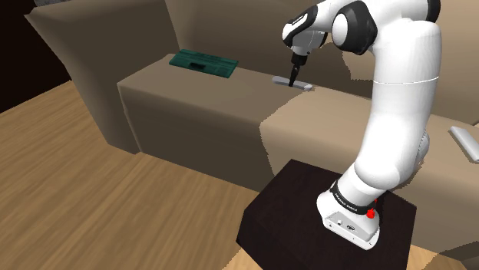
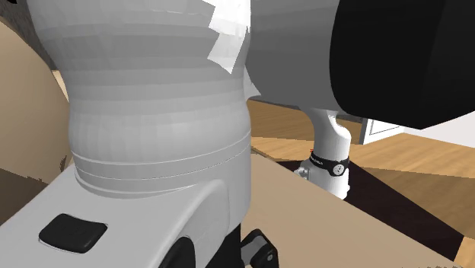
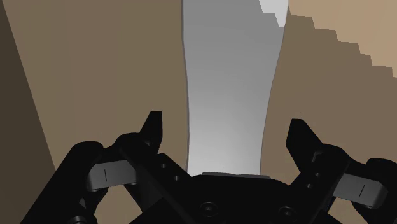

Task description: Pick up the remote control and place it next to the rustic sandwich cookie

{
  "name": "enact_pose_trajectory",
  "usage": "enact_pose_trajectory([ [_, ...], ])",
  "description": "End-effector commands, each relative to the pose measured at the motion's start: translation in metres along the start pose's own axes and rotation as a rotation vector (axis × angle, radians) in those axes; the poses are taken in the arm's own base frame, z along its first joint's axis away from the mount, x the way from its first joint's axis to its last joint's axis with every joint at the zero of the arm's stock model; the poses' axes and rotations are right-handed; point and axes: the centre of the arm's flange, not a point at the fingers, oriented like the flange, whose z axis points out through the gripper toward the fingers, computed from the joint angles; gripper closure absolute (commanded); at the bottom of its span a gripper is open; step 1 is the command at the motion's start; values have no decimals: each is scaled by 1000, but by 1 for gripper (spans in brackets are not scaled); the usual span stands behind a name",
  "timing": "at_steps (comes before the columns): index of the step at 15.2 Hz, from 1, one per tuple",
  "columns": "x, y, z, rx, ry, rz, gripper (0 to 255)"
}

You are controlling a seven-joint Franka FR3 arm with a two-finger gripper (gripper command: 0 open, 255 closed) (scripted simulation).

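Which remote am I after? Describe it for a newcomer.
On the tan sofa, look under the black gripper. The remote is the slim grey bar there, unlike the green slab or the pale bar at the shoulder view's right edge.

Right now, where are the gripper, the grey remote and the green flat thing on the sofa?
gripper [image 3: 226, 127], wrist view, midway between its open fingertips.
grey remote [image 3: 230, 70], wrist view, middle of its top face.
green flat thing [image 1: 203, 63], shoulder view, centre of its top.
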Motion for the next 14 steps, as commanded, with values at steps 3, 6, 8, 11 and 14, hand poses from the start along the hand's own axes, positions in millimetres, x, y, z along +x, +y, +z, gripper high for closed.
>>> enact_pose_trajectory([
  [3,0,0,0,0,0,0,255],
  [6,0,0,0,0,0,0,255],
  [8,0,0,0,0,0,0,255],
  [11,0,0,0,0,0,0,255],
  [14,0,0,-10,0,0,0,255],
])
